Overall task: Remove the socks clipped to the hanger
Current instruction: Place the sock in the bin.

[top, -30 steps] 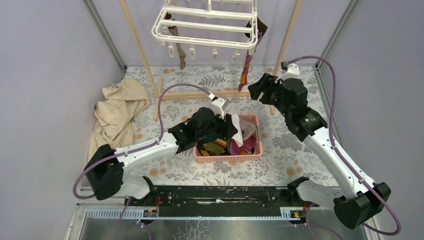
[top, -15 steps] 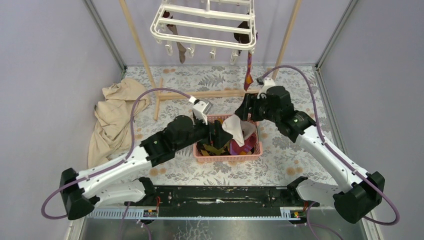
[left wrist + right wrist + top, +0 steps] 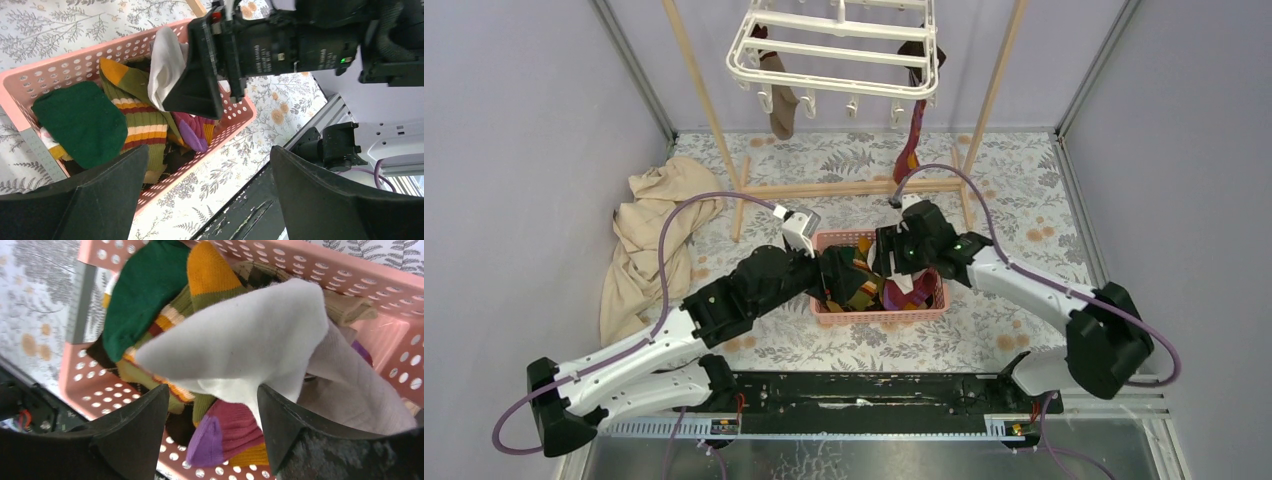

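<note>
The hanger (image 3: 844, 50), a white plastic grid with rounded corners and small clips, hangs at the far side, high above the table. We see three socks on it: a brown sock (image 3: 781, 100) at its left end, a dark sock (image 3: 914, 55) at its right end, and below that one a long red sock (image 3: 911, 140) with a pattern, hanging down free.

Both arms reach to the pink basket (image 3: 874, 313), a plastic box with rows of round holes in its walls. The right gripper (image 3: 212, 392) is low over the basket. Its black jaws stand apart and a white sock (image 3: 240, 345), soft and smooth, lies folded between them. Its narrow end goes down close to the right finger, but the jaws do not squeeze it.

The left gripper (image 3: 209, 150) is at the left wall of the basket, with its jaws wide apart and nothing between them.

In the basket we see a flat green sock (image 3: 80, 122), a ribbed striped sock (image 3: 145, 120) in olive with yellow, cream and red bands, and a pink sock (image 3: 225, 435) with a purple toe. They lie one over the other.

A crumpled beige cloth (image 3: 659, 215) lies far to the left, and the thin wooden frame (image 3: 854, 187) stands behind the basket.
</note>
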